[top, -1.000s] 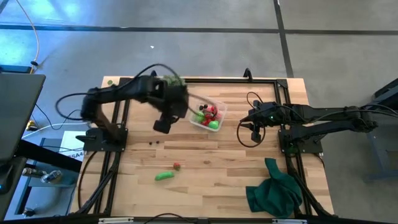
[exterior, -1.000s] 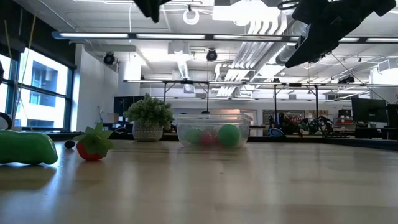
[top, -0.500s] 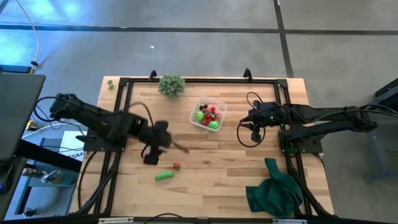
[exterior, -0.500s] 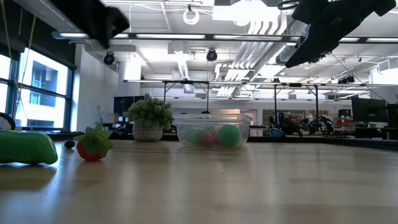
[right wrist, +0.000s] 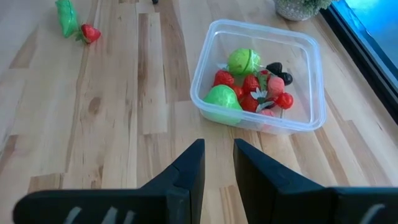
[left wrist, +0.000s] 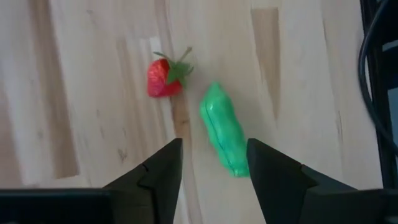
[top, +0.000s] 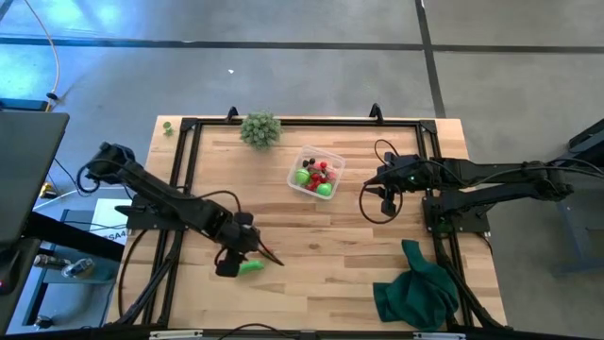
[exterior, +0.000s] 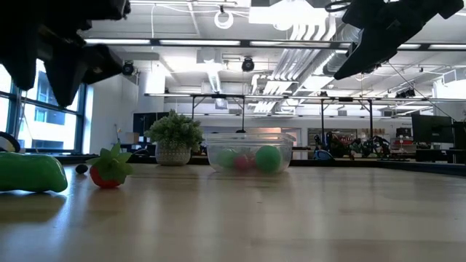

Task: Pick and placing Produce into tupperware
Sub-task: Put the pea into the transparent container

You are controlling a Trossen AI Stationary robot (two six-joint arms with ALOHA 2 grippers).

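The tupperware (top: 304,151) (right wrist: 198,81) stands at the table's far middle and holds red, dark and bright green produce (right wrist: 249,81). Two loose pieces lie on the wood near the front left: a green oblong piece (left wrist: 225,129) (top: 251,267) and a red strawberry (left wrist: 163,79) (exterior: 108,173). My left gripper (left wrist: 214,165) (top: 247,253) hangs open just above them. Its fingers stand on either side of the oblong piece's nearer end and touch nothing. My right gripper (right wrist: 219,162) (top: 377,181) waits right of the tupperware, raised, its fingers a little apart with nothing between them.
A spiky pale-green potted plant (top: 260,128) sits at the far edge, behind the tupperware. A dark green cloth (top: 420,288) lies bunched at the near right corner. A small dark berry (exterior: 81,169) rests on the wood left of the strawberry. Bare wood spans the middle.
My left gripper has swung from beside the tupperware toward the table's near left and has come down, rolling as it went. It now hangs low over the green oblong piece and the strawberry. Neither piece has moved.
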